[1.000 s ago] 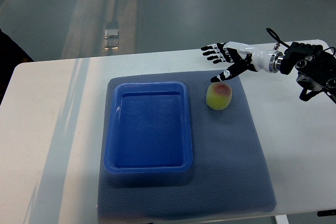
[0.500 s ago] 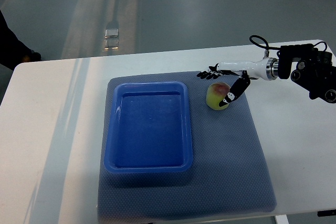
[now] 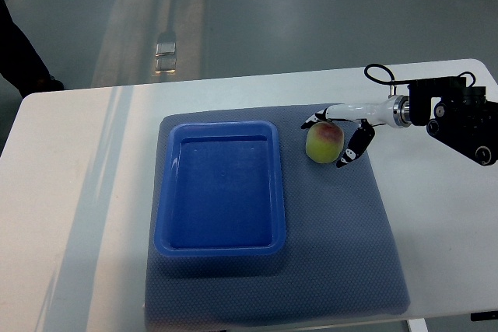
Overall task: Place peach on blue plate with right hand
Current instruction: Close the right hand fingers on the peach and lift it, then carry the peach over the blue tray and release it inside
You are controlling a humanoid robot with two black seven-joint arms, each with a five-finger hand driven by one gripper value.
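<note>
The right hand [image 3: 339,131] reached in from the right edge of the top view, its white forearm stretched across the white table [image 3: 70,192] and its black wrist housing sitting well back toward that edge. The hand was cupped around the peach [image 3: 324,142], which sat directly beneath and between its digits. The fingers [image 3: 311,122] curved over the far side of the fruit, their dark tips showing just past its upper left edge, while the thumb came down on the near right side, its tip just beside the peach and close to the grey mat [image 3: 342,246]. The span between fingers and thumb was about as wide as the peach itself. Whether the digits were pressing on the fruit or only just beside it could not be told from this view. The peach rested on the mat, yellow-green with a red blush on top. To the left of the hand, just beyond the peach and apart from it, lay the blue plate [image 3: 222,247], a shallow rectangular tray on the same mat.
</note>
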